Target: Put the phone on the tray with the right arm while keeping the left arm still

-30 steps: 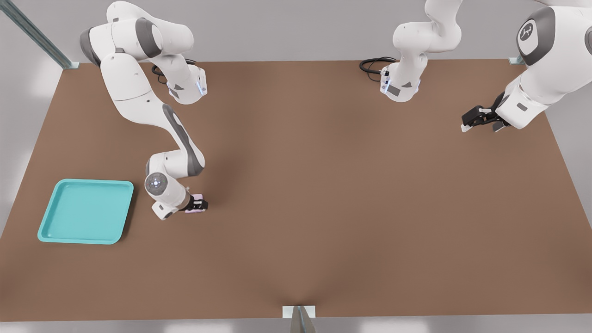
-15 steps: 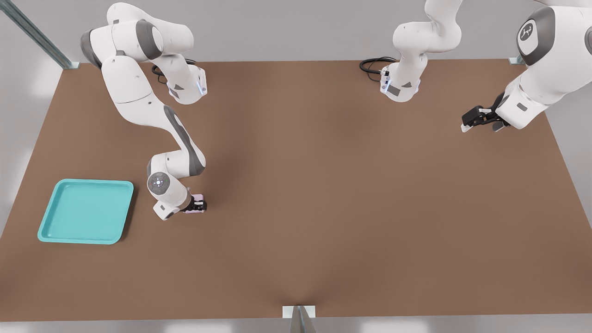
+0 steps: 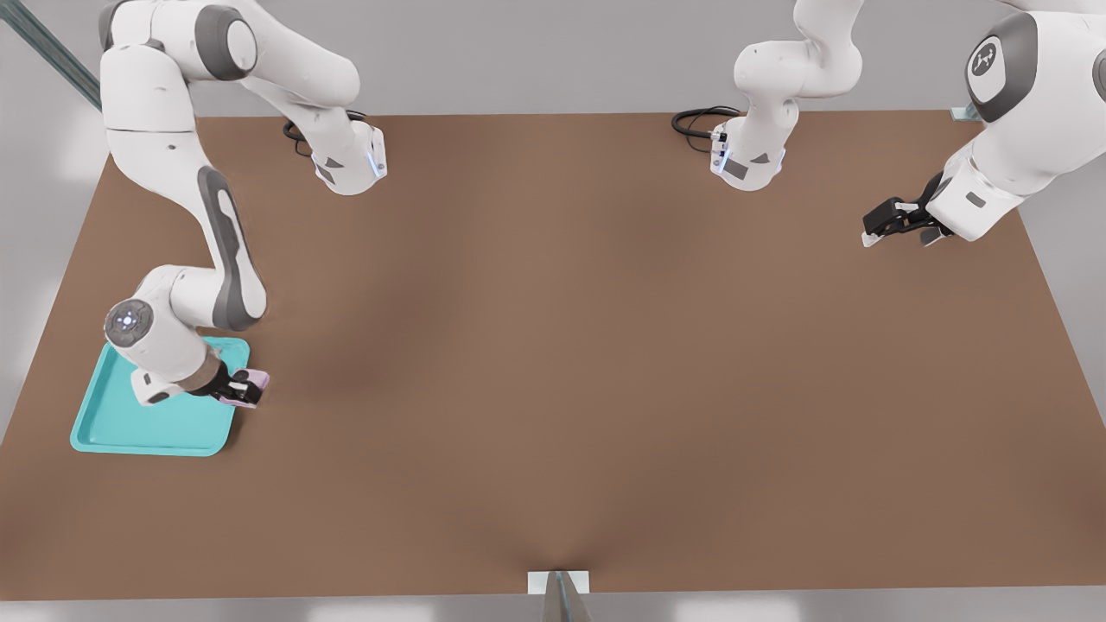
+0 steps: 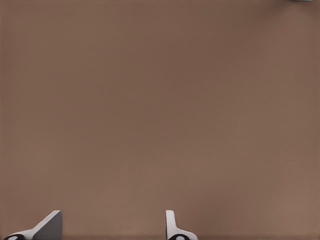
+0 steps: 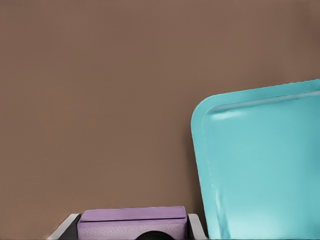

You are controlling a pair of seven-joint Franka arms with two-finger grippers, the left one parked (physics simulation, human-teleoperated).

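**Phone at the tray's edge, not yet over it**

My jaws (image 3: 243, 390) are clenched on the phone (image 3: 251, 383), one finger (image 5: 67, 226) on each side of it in the right wrist view. I carry it above the desk (image 3: 605, 389), just beside the tray (image 3: 147, 428), at the rim on the front view's right. From the front view the phone seems to sit over or just outside that rim; I cannot tell which. The wrist view suggests outside, since the tray's corner lies off to one side of the phone with bare desk ahead.

The risk, as I judge it, is letting go too soon. Released here, the phone could land on the raised rim, tip, and slide onto the desk. Lowering here could also knock the rim and push the light tray away. How high I am above the tray is unclear, so a drop might bounce the phone out
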